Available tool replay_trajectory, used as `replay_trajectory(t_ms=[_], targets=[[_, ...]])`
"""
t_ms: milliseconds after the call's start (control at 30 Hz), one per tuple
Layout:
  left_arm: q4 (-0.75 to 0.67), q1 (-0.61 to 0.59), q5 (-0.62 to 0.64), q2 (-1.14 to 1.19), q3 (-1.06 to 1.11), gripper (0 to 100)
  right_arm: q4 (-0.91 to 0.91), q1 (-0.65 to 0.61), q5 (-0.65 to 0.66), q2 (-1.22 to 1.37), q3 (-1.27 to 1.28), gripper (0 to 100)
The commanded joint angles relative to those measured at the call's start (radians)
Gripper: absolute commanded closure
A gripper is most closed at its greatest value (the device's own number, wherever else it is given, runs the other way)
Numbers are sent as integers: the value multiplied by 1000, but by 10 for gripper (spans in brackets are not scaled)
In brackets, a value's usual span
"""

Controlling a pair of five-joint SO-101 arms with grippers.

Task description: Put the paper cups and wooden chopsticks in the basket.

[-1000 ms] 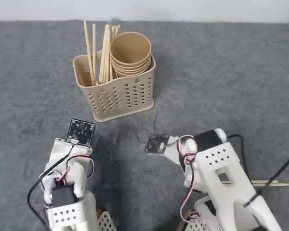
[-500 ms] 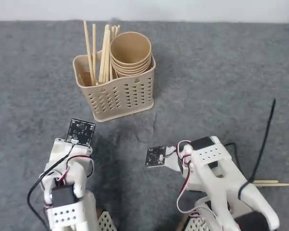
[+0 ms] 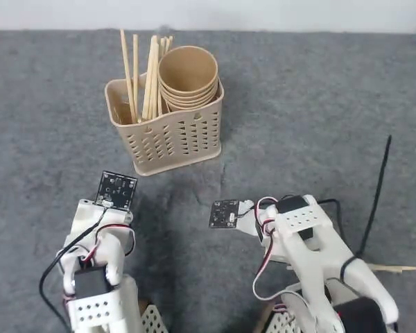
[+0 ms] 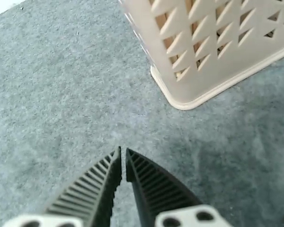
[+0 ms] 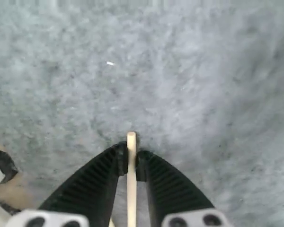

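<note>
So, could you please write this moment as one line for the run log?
left gripper: shut, empty | right gripper: shut on chopstick | basket: holds paper cups, other chopsticks

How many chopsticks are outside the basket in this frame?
2 for sure: a chopstick clamped in the right end effector and another lying on the table beside it. Others may be hidden.

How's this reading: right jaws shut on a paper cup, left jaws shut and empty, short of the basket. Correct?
Not quite. The right wrist view shows the right jaws shut on a wooden chopstick, not a paper cup. The rest holds: the left jaws are shut and empty, short of the basket.
</note>
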Motion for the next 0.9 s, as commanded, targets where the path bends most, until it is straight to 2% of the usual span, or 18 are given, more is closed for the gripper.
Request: replay_trajectory(t_ms=[0, 267, 500, 600, 733, 867], targets=[[2, 0, -12, 0, -8, 987, 4, 30, -94, -165, -69, 992], [2, -2, -12, 0, -8, 987, -74, 153, -414, -644, -261, 992], [2, -2, -14, 0, -8, 987, -225, 140, -715, -917, -298, 992], [2, -2, -14, 0, -8, 987, -308, 140, -911, -981, -298, 992], [2, -2, -14, 0, -8, 987, -469, 139, -1240, -1029, -298, 992], [2, -3, -14, 0, -8, 987, -624, 139, -1484, -1043, -296, 992]])
